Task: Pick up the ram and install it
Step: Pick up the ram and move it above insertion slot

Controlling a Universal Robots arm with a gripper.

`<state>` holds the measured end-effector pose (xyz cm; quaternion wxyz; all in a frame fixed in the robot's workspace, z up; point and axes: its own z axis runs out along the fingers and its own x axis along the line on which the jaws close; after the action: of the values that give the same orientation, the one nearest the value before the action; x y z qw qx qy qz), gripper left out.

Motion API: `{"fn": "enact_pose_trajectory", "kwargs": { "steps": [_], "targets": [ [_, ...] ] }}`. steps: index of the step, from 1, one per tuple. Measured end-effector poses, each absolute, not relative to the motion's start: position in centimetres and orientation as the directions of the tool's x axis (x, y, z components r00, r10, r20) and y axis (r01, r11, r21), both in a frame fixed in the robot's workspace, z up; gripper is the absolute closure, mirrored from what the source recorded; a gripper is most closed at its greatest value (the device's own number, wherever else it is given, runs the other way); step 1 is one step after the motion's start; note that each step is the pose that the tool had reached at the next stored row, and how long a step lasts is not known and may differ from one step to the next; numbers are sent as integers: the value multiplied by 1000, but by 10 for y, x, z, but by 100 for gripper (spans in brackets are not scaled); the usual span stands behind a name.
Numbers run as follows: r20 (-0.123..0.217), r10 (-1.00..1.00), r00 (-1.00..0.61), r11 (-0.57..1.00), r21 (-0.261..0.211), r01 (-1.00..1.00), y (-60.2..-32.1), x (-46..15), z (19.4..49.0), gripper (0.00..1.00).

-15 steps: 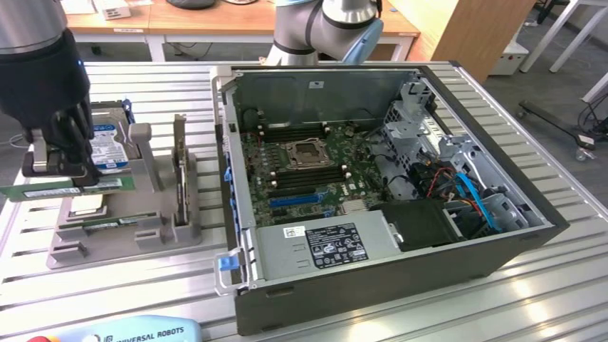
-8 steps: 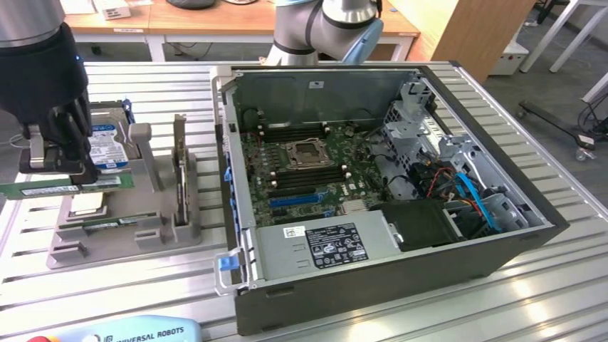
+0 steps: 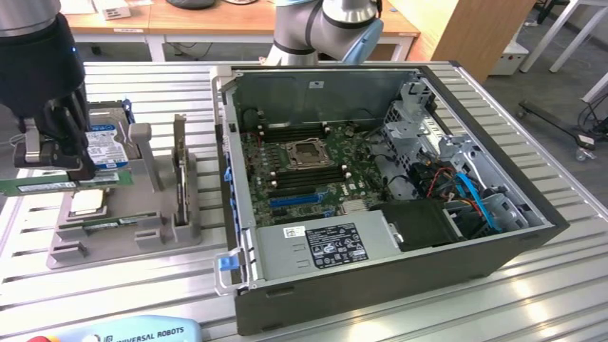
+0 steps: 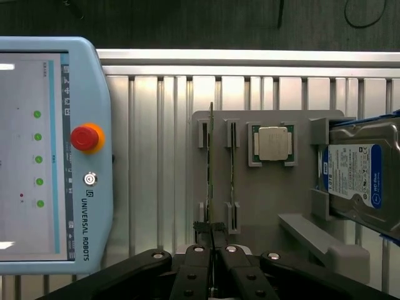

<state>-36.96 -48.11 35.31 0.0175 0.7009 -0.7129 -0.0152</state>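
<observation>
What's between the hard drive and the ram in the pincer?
In the wrist view, the square silver processor and a second stick slotted in the grey holder lie between the hard drive and the ram.

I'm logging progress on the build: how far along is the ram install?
Done: the gripper is shut on the ram, which looks lifted off the gray holder. In hand: the ram, held over that holder. Left: it is not yet in the motherboard of the open computer case to the exterior view's right.
</observation>
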Motion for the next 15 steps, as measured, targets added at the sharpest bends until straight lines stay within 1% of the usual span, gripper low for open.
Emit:
{"fn": "enact_pose_trajectory", "kwargs": {
  "steps": [15],
  "targets": [
    [10,-1000,-17,17,46,-999,-481,-370,370,88]
  ]
}}
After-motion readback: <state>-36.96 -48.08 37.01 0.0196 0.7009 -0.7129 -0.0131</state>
